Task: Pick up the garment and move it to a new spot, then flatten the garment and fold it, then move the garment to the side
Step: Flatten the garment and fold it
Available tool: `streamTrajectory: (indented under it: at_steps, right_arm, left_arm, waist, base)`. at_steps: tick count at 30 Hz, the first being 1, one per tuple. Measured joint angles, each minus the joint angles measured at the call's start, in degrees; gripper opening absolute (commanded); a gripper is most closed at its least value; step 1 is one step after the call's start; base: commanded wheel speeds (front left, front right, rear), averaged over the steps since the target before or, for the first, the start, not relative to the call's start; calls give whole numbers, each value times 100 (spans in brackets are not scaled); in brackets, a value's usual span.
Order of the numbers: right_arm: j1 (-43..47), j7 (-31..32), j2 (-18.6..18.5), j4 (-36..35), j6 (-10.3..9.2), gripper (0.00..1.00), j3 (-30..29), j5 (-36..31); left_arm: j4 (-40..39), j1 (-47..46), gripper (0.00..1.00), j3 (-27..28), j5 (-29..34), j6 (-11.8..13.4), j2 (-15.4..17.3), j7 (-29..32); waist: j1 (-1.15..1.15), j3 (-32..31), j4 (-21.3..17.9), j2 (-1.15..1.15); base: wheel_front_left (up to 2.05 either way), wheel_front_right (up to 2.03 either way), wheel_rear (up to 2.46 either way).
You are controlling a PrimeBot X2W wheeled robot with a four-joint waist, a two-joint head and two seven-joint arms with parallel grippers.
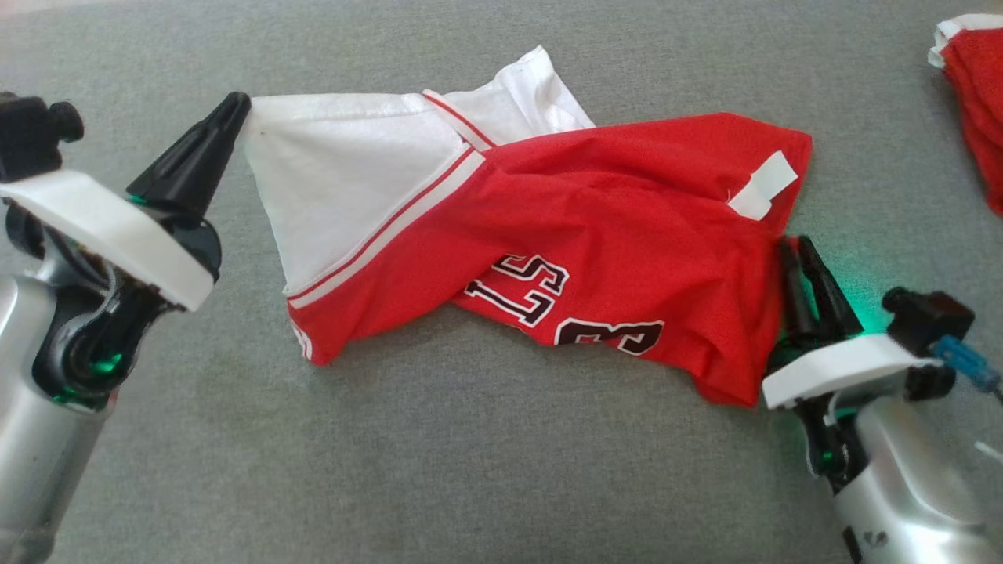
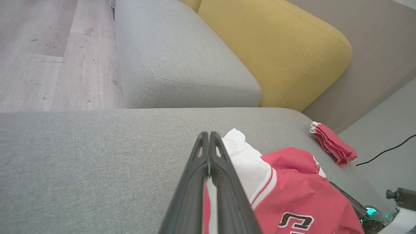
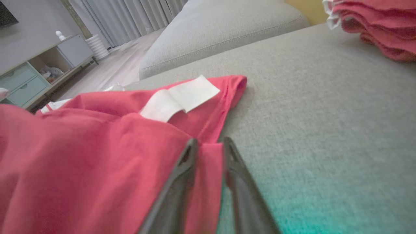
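Grey sofa seat [image 1: 486, 470] all across, with a yellow back cushion [image 2: 276, 55] and pale wood floor [image 2: 48, 48] far beyond the tips of the left fingers [image 1: 226, 119]. Stretched between the two sets of fingers: the garment [image 1: 611, 211], a red jersey with a white panel, red-striped trim and black-and-white numerals, rumpled and lying on the seat. Pressed fully together, those left fingers, pinching the white corner at their very tips, cloth drawn to a point there; along the left wrist view, one dark wedge with white and red fabric just to its right. Partway closed, the right fingers [image 1: 827, 294], set astride a fold of the red edge, cloth filling the narrow gap; cannot tell whether truly pinched or merely straddled. Just ahead of those tips, a white label [image 3: 182, 97] on the red hem. Well beyond and to their right, a folded red cloth [image 3: 383, 29] with white edging, apart from the jersey. Far off to their left, a pale cabinet [image 3: 22, 84] and grey curtains [image 3: 136, 16].
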Motion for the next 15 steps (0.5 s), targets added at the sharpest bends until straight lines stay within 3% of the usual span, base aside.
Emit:
streamTrajectory:
  at_steps: [11,15]
  right_arm:
    - [-5,0,-339,-756,0,0,-519,-99]
    - [-19,0,-661,-833,0,2,-304,-126]
  left_arm:
    - [-247,-26,0,-35,545,-1,269,-628]
    - [-344,-131,0,-199,667,-2,358,-660]
  waist:
    - [0,-150,52,0]
    - [0,-239,60,0]
  base:
    - [0,0,0]
    - [0,0,0]
